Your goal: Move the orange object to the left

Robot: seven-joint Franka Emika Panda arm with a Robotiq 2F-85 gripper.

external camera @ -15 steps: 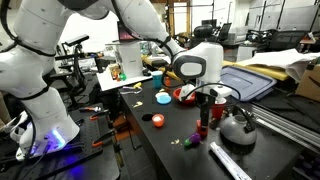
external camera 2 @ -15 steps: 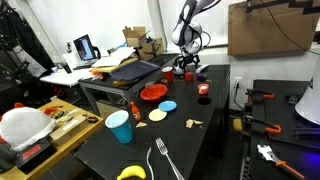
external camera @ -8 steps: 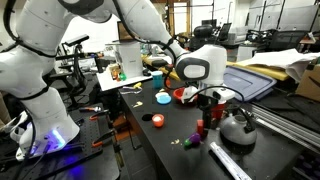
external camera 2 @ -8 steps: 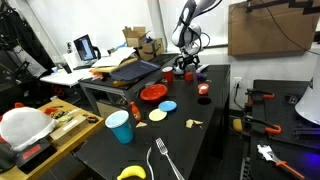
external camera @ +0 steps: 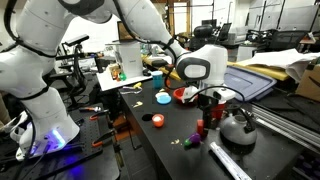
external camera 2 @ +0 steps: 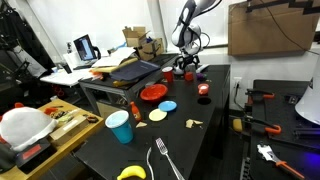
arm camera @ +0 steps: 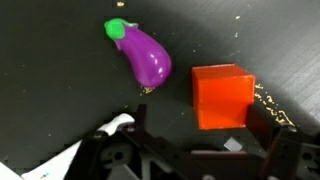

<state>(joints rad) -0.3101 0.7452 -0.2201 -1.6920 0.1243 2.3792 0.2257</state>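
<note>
The orange object (arm camera: 222, 95) is a small red-orange cube on the black table, seen in the wrist view at centre right. It shows as a small red spot under the hand in an exterior view (external camera: 201, 128). My gripper (arm camera: 195, 128) is open and low over the table, with the cube between the fingers and close against the right finger. The left finger stands well apart from the cube. The gripper also shows in both exterior views (external camera: 207, 106) (external camera 2: 187, 68). A purple toy eggplant (arm camera: 145, 55) lies just left of the cube.
A red bowl (external camera: 183, 95), a blue disc (external camera: 163, 98), a round orange piece with a pale centre (external camera: 157, 121) and a metal kettle (external camera: 237, 127) stand nearby. A red cup (external camera 2: 203, 89), a blue cup (external camera 2: 120, 126) and a fork (external camera 2: 165, 160) are on the table.
</note>
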